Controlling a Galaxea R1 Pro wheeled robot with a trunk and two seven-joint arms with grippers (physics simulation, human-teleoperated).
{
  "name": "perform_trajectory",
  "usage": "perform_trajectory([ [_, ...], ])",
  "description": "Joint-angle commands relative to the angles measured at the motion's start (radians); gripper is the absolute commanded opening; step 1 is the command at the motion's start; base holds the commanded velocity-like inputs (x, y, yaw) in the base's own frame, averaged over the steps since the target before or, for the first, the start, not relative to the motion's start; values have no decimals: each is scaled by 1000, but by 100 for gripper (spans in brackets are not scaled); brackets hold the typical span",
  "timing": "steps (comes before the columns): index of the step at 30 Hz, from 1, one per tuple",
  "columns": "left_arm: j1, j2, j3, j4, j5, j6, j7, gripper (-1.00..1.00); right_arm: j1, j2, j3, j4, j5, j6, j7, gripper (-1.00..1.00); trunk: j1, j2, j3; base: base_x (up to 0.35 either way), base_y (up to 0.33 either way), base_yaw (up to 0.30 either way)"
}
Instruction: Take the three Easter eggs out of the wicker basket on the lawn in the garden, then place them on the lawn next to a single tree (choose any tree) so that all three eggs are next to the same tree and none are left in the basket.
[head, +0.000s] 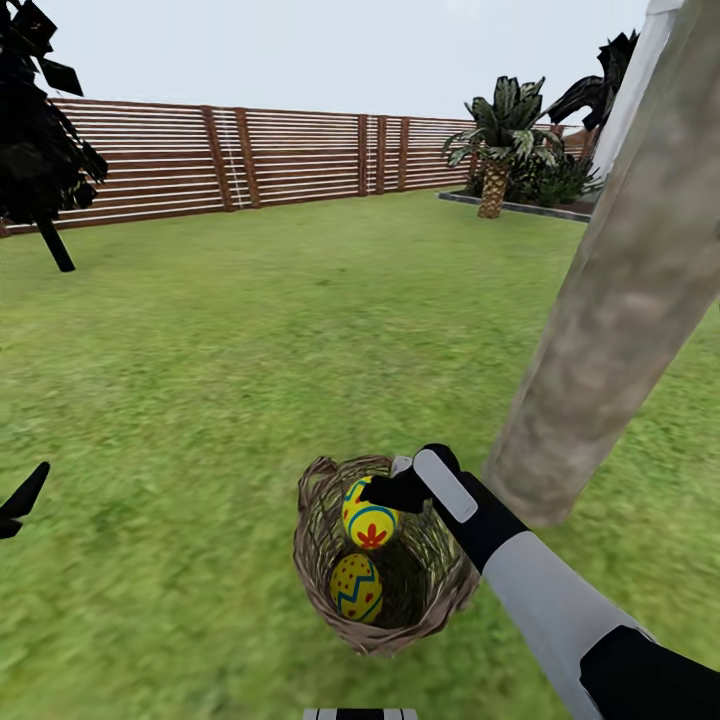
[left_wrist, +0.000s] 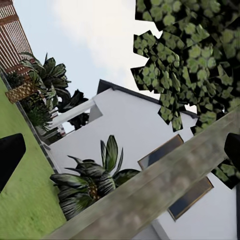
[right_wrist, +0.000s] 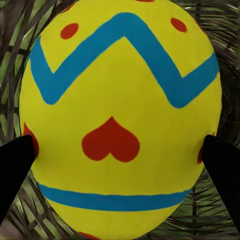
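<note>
While two Easter eggs (head: 369, 522) show in the wicker basket (head: 318, 560), you cannot count the job far along; a third egg's place can't be told. Your right gripper (head: 385, 490) has its fingers (right_wrist: 15, 170) on either side of the upper egg, apparently clasping it. The tree (head: 620, 300) stands just beside the basket on the lawn (head: 200, 380). Your left gripper (left_wrist: 120, 150) is spread.
</note>
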Motion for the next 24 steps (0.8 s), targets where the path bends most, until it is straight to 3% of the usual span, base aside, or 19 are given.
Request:
perform_trajectory([
  [1,-1,0,1,0,2,6,-1,100,0,0,2,-1,-10,0,-10,-100,-1,0,3,0,0,0],
  [7,-1,12,-1,-10,-3,19,1,100,0,0,2,-1,-10,0,-10,-100,-3,1,26,0,0,0],
  [9,0,40,-3,-12,-3,23,3,100,0,-1,2,-2,-10,1,-11,-100,-8,10,33,0,0,0],
  [11,0,51,-5,-12,-4,24,4,100,0,-7,2,-3,-11,1,-10,-100,-16,24,39,-194,0,0],
  [16,0,55,-6,-8,-3,24,4,100,0,-16,2,-6,-11,1,-10,-100,-35,59,55,-68,0,0],
  [19,0,55,-7,-6,-3,24,4,100,0,-35,1,-9,-13,3,0,-100,-47,80,65,-31,0,0],
  [24,-1,57,-7,-5,-4,24,5,100,0,-42,0,-11,-14,37,26,-100,-66,115,80,-305,0,0],
])
